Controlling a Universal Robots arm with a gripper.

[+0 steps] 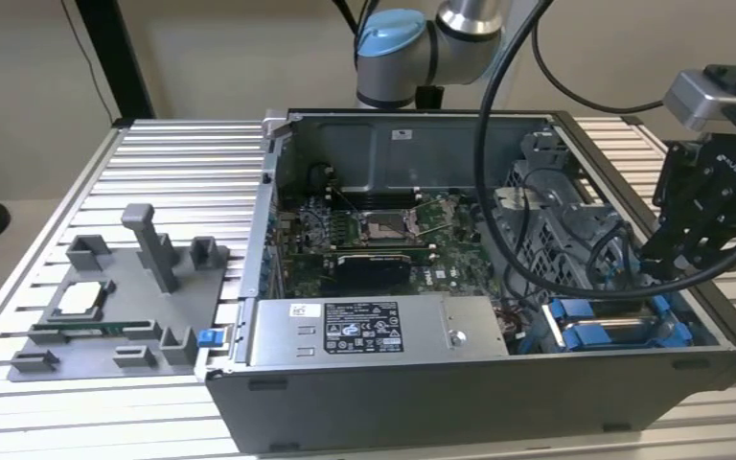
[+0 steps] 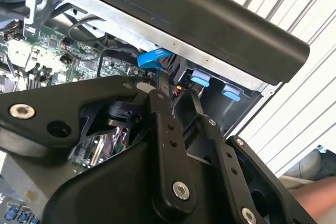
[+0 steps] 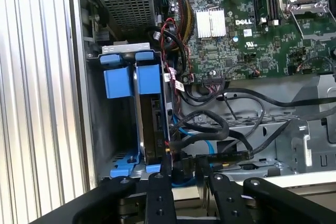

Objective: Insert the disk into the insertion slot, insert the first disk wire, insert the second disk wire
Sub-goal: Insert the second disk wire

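On the slatted surface point(image 1: 176, 163), a grey fixture tray point(image 1: 112, 307) is seen at the exterior view's left. In the open computer case point(image 1: 471, 402), a power supply box point(image 1: 361, 329) bears a white printed label, too small to be read. Further right, the disk point(image 1: 605, 333) is seated in the insertion slot point(image 3: 94, 129). The hand point(image 1: 662, 273) is clenched beside it, apparently on a dark plug point(image 3: 181, 171).

The disk point(image 3: 151, 114), edge-on in its blue carrier, sits inside the grey insertion slot point(image 3: 94, 129).
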